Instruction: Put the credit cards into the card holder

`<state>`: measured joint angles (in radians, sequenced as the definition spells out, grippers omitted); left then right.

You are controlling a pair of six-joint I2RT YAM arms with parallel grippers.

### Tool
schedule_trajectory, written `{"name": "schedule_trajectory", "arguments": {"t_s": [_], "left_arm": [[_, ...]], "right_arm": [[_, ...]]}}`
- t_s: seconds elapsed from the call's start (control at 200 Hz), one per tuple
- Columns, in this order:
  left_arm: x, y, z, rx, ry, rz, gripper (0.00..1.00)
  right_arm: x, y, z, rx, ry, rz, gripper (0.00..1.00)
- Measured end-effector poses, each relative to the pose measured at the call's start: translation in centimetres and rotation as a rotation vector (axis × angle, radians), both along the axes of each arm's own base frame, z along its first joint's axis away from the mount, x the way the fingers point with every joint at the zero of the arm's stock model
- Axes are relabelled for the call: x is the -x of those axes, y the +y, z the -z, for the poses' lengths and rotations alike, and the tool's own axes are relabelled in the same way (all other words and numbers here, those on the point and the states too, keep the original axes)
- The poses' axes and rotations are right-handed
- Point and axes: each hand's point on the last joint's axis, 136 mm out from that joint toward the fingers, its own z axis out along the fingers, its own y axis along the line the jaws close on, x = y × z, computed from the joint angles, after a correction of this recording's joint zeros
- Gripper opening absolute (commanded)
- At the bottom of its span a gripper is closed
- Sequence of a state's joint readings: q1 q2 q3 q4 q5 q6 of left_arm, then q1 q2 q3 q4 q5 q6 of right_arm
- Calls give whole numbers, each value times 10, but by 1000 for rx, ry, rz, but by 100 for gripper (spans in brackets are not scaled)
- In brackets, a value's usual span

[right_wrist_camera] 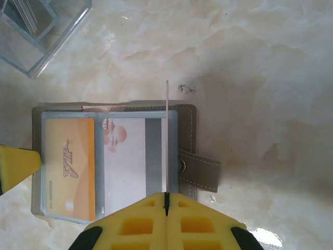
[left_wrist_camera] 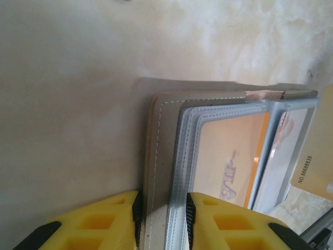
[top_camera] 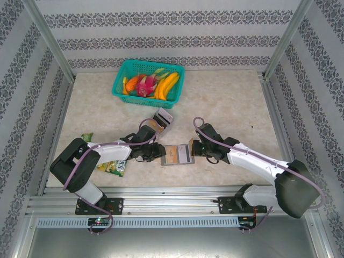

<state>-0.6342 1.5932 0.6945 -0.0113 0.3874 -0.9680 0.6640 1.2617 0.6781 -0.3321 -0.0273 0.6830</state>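
Right wrist: our right gripper (right_wrist_camera: 166, 200) pinches credit card (right_wrist_camera: 166, 130) edge-on over card holder (right_wrist_camera: 186, 125), left gripper (left_wrist_camera: 163, 211) part open around holder's edge; nxt prob needs tilting it in.

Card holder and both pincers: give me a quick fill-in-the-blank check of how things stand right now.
1. The right pincer is shut on a thin ____ held edge-on.
2. The left pincer is part open around one edge of the open ____.
3. The VIP card already slotted in is ____ in colour.
4. The bananas lie in the ____ at the far side.

Missing words: card; card holder; orange; basket.
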Motion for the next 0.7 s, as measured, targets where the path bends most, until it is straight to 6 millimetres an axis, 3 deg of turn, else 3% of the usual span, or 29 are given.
{"name": "schedule_trajectory", "arguments": {"t_s": [0.155,0.45,0.704], "left_arm": [[0,0,0,0,0,0,32],[0,0,0,0,0,1,31],[-1,-1,0,0,-1,1,30]], "right_arm": [[0,7,7,-7,16,-14,0],[0,18,1,-66,16,-28,0],[5,3,-10,-28,-9,-4,0]]}}
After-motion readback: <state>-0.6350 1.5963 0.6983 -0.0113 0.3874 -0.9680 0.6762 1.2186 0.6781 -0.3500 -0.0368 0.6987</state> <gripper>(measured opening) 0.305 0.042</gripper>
